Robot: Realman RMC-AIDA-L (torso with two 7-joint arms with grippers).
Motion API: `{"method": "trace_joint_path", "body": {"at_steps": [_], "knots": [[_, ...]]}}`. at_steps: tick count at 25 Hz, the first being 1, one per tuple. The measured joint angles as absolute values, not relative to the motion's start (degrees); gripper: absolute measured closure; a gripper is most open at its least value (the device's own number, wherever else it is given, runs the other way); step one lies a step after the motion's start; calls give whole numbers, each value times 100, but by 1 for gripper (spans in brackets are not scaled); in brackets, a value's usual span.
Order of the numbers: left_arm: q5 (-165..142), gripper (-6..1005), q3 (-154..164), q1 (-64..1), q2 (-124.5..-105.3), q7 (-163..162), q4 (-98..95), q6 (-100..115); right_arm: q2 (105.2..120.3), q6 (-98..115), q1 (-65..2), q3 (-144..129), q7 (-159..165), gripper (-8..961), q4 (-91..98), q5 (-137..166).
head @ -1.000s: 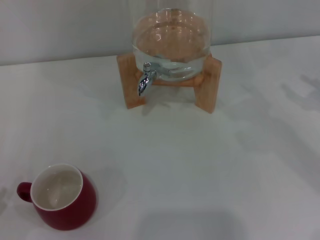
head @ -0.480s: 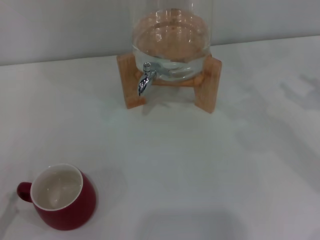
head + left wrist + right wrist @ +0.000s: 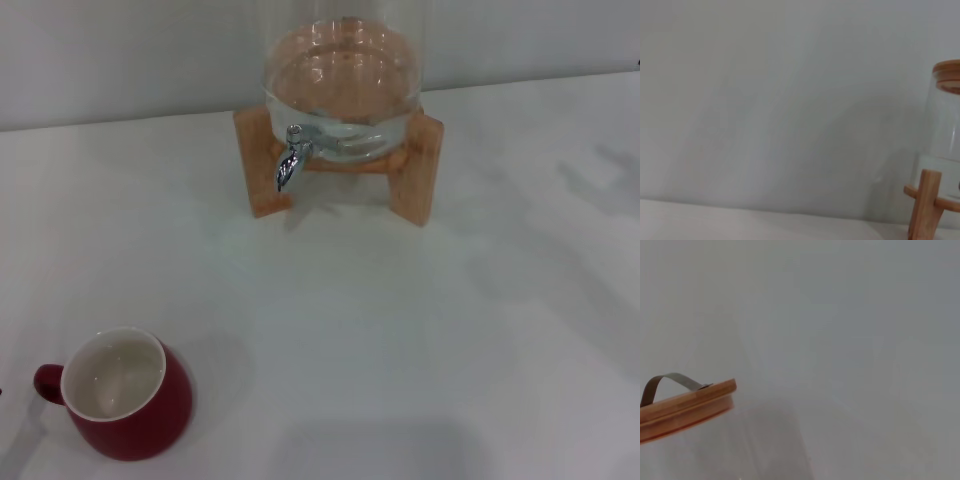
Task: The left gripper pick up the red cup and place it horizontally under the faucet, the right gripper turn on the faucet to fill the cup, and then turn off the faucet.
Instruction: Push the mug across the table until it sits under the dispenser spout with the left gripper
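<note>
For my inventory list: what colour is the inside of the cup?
White; the red cup shows it best in the head view.

light: soft, even | shadows: faint on table [image 3: 400, 330] | focus: slightly hazy

From where I stand, none of the robot's body can be seen. The head view does not catch the arms, the left claw or the right claw. The two wrist views do not catch them either. So I cannot tell their colours, shapes, cables, screws or markings.
</note>
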State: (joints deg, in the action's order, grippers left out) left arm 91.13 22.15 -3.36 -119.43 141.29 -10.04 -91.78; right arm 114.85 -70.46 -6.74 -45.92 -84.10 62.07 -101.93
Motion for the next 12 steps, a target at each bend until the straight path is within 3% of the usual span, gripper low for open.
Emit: {"method": "trace_joint_path", "body": {"at_steps": [12], "knots": [[9056, 190, 2223, -361, -11936, 14416, -797, -8985, 11479, -7076, -695, -4522, -8402, 172, 6166, -10191]]}}
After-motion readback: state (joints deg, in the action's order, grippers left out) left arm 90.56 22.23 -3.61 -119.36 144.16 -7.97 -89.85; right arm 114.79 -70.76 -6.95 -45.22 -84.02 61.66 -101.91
